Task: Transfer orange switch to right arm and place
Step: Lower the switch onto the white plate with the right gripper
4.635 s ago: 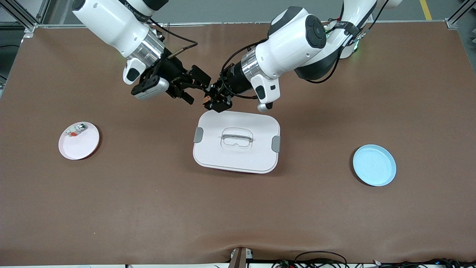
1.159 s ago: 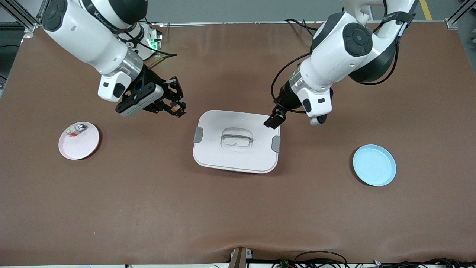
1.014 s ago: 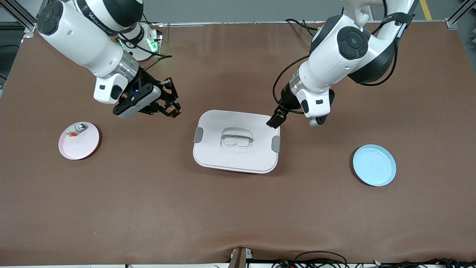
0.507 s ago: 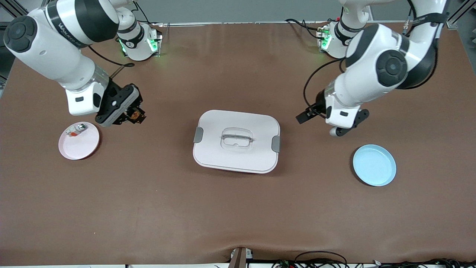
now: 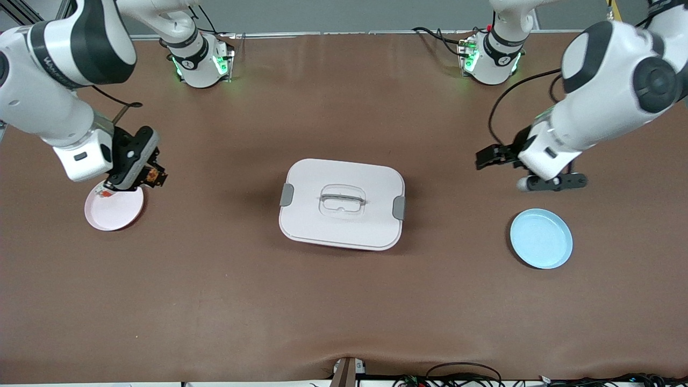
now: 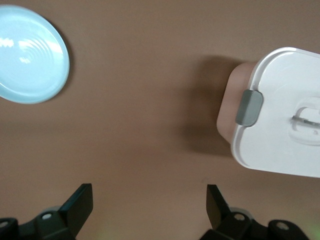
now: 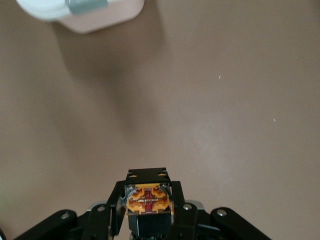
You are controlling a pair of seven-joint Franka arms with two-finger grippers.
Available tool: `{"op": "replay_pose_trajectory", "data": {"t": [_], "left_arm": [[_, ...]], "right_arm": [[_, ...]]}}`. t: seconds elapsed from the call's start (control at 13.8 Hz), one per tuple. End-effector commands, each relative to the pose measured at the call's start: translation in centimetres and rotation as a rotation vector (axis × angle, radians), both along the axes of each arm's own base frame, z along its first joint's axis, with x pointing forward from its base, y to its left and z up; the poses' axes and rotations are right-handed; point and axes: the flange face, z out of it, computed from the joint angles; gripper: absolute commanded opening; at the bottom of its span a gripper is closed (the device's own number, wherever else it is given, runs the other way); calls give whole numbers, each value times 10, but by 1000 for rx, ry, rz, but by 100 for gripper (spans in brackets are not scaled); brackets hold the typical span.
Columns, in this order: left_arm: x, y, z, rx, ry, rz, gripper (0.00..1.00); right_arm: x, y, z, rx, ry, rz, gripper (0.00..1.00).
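The orange switch [image 5: 154, 175] is a tiny black block with a glowing orange face. My right gripper [image 5: 152, 176] is shut on it and holds it above the table beside the pink plate [image 5: 118, 210], at that plate's rim. In the right wrist view the switch [image 7: 148, 198] sits clamped between the right gripper's [image 7: 148, 206] black fingers over bare brown table. My left gripper [image 5: 488, 159] is open and empty, above the table between the white lidded box [image 5: 376, 226] and the blue plate [image 5: 541, 238]. In the left wrist view its fingertips [image 6: 81, 201] stand wide apart.
The white lidded box with grey clips stands mid-table and shows in the left wrist view [image 6: 280, 125] and the right wrist view [image 7: 85, 12]. The blue plate shows in the left wrist view [image 6: 30, 55]. A small whitish part with an orange-red bit [image 5: 106, 193] lies on the pink plate, mostly under the right hand.
The arms have drawn apart from over the box. My right gripper carried the switch to the pink plate's rim. My left gripper, open, swung toward the blue plate.
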Motion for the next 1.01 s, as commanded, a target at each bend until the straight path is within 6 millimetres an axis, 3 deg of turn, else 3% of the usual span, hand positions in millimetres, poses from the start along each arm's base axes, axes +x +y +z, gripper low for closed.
{"op": "replay_pose_trajectory", "data": {"t": [0.0, 0.43, 0.58, 0.94], "left_arm": [[-11, 37, 20, 47, -37, -4, 100], [-4, 77, 70, 105, -83, 31, 100], [-6, 80, 84, 105, -86, 22, 100], [-7, 96, 94, 108, -91, 2, 100]], "right_arm": [[-18, -32, -15, -23, -20, 83, 0], [-39, -94, -71, -39, -40, 221, 0], [-45, -114, -85, -53, -53, 279, 0], [-62, -171, -129, -102, -94, 343, 0]]}}
